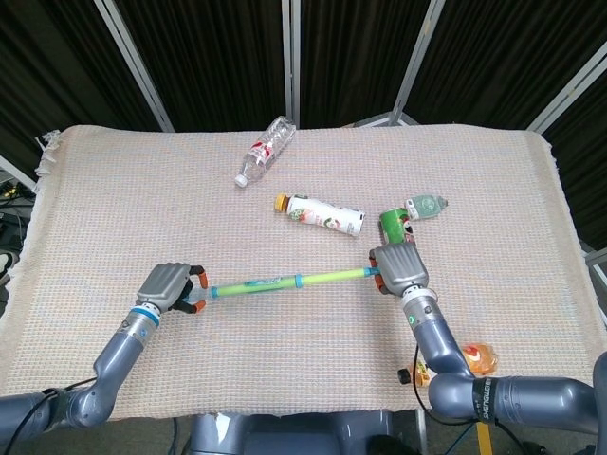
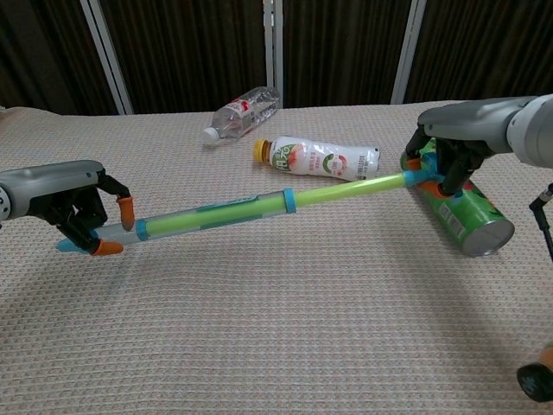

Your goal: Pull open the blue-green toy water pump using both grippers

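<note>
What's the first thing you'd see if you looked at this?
The long green toy water pump, held above the cloth-covered table with the left hand gripping one end and the right hand gripping the other. Behind it lie a white drink bottle, a clear water bottle, and a green can by the right hand.

Rectangular table covered by a beige woven cloth, weave coarse, left edge frayed at the far corner. Behind it hang dark pleated curtains framed by slanted grey metal posts. Light is even and diffuse, shadows on the cloth soft.
</note>
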You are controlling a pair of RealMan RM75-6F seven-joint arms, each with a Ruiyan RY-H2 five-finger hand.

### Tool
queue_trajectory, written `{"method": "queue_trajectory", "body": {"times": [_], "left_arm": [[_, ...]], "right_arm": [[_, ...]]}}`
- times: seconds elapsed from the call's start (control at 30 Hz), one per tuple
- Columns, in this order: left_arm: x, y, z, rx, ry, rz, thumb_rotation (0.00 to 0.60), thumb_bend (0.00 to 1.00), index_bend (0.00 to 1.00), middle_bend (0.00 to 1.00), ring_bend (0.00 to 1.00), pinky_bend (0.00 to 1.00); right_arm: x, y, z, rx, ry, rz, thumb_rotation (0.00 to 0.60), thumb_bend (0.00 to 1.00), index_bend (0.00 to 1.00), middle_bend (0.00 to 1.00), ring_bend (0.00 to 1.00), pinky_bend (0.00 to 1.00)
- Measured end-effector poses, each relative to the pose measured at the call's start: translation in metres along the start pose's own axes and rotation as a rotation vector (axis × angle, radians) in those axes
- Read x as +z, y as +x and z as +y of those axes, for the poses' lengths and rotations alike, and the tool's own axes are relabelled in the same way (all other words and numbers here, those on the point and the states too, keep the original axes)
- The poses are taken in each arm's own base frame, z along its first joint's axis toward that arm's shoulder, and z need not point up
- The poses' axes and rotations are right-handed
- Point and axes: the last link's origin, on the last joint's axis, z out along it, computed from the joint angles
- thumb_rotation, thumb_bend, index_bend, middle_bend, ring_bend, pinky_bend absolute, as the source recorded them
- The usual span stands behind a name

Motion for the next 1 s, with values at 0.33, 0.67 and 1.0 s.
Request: {"method": "queue_trajectory", "body": {"times": [0.33,0.67,1.0], "left_arm": [[-0.004,0.012,-0.034,-0.002,0.072,0.014,0.6,0.58,0.78,0.9,0.83,1.0],[-0.009,0.028,-0.065,-0.001,0.133,0.041,0.6,0.58,0.78,0.9,0.83,1.0],[-0.012,0.036,-0.084,-0.008,0.164,0.04,0.6,0.58,0.78,0.9,0.83,1.0]], "right_arm": [[-0.003,0.013,0.022,-0.027,-0.037,0.052,0.6,0.51,0.69,1.0,1.0,1.0],[-0.006,0.027,0.043,-0.029,-0.075,0.087,0.6,0.51,0.69,1.0,1.0,1.0],[-0.006,0.033,0.057,-0.011,-0.1,0.092,0.6,0.51,0.69,1.0,1.0,1.0]]}}
